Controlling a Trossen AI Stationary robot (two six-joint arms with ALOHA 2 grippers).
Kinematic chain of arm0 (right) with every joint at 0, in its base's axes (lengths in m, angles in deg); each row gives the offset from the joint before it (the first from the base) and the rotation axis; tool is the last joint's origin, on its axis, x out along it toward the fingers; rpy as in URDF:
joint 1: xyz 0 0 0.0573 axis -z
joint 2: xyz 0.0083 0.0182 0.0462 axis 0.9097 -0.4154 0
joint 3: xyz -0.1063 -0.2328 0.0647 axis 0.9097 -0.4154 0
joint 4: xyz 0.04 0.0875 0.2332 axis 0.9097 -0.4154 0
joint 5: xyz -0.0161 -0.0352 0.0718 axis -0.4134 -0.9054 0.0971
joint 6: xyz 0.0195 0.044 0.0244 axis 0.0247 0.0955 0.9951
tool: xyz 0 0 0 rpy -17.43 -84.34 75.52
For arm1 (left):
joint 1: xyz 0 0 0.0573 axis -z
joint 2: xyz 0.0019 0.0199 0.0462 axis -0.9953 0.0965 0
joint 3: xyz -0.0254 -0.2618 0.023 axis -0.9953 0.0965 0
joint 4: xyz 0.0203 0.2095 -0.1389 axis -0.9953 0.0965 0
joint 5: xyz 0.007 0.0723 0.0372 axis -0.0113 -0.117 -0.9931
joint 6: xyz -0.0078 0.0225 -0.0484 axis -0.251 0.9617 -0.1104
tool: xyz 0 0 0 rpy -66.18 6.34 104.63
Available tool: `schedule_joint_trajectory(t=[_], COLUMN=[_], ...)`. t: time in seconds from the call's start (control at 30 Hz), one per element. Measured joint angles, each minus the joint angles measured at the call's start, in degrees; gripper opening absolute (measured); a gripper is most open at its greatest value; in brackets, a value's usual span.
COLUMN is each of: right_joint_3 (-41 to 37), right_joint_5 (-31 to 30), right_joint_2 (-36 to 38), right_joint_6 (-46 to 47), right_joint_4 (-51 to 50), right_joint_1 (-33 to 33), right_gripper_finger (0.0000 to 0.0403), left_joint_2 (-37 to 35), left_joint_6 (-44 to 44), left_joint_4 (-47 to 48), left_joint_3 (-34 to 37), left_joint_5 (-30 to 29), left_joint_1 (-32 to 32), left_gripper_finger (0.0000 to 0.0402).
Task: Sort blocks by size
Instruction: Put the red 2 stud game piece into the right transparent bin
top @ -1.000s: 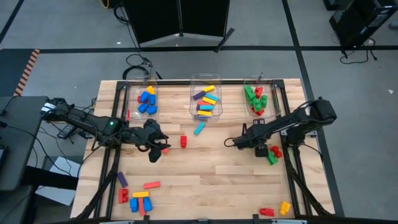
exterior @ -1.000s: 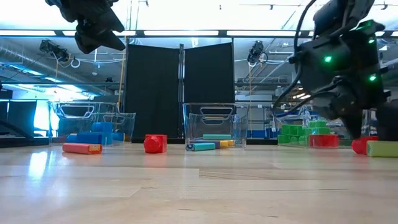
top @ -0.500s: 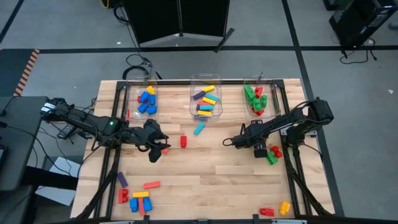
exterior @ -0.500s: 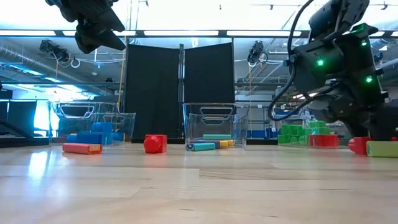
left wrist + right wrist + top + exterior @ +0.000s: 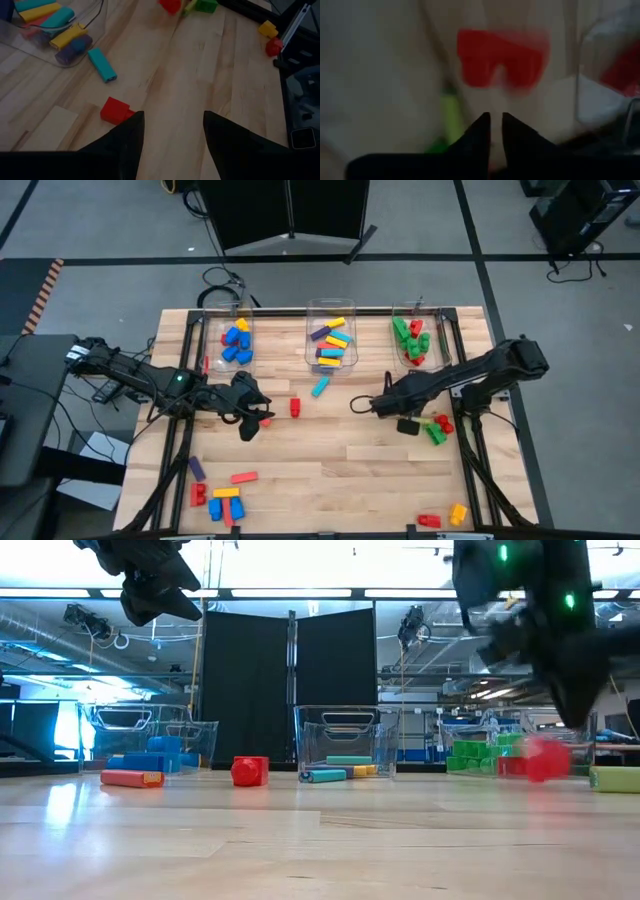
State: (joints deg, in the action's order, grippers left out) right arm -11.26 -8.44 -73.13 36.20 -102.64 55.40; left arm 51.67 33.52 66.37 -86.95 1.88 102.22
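My right gripper (image 5: 408,426) (image 5: 493,117) hangs above the table's right side, pointing steeply down, fingers shut with nothing between them. A red block (image 5: 502,57) (image 5: 545,758) shows blurred just beyond the fingertips, and I cannot tell whether it rests on the table. A green block (image 5: 435,434) lies next to it. My left gripper (image 5: 250,418) (image 5: 172,117) waits open, high over the table's left middle. Below it a red block (image 5: 114,110) and a cyan block (image 5: 102,65) lie on the wood.
Three clear bins stand along the far edge: left (image 5: 235,340) with blue blocks, middle (image 5: 332,340) with long ones, right (image 5: 412,340) with green and red. Loose blocks lie near the front left (image 5: 225,498) and front right (image 5: 445,516).
My right gripper has shut, risen from the table and rolled its wrist, drifting a little toward the table's left. The red block beside it now shows blurred, shifted left and slightly higher in the low view.
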Motion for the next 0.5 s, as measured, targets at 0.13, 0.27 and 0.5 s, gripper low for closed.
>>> schedule_joint_trajectory(t=[0.13,0.27,0.5], right_joint_3=[5.2,9.4,11.6], right_joint_5=[1.4,1.0,-0.2], right_joint_2=[3.0,4.6,4.9], right_joint_6=[7.7,13.5,21.2], right_joint_4=[-0.6,-0.6,4.2], right_joint_1=[-1.9,-3.2,-2.9], right_gripper_finger=[0.0010,0.0019,0.0057], left_joint_2=[0.0,0.0,0.0], left_joint_6=[0.0,0.0,0.0], left_joint_4=[0.0,0.0,0.0], left_joint_3=[0.0,0.0,0.0], left_joint_5=[0.0,0.0,0.0], left_joint_1=[0.0,0.0,0.0], left_gripper_finger=[0.0212,0.0212,0.0212])
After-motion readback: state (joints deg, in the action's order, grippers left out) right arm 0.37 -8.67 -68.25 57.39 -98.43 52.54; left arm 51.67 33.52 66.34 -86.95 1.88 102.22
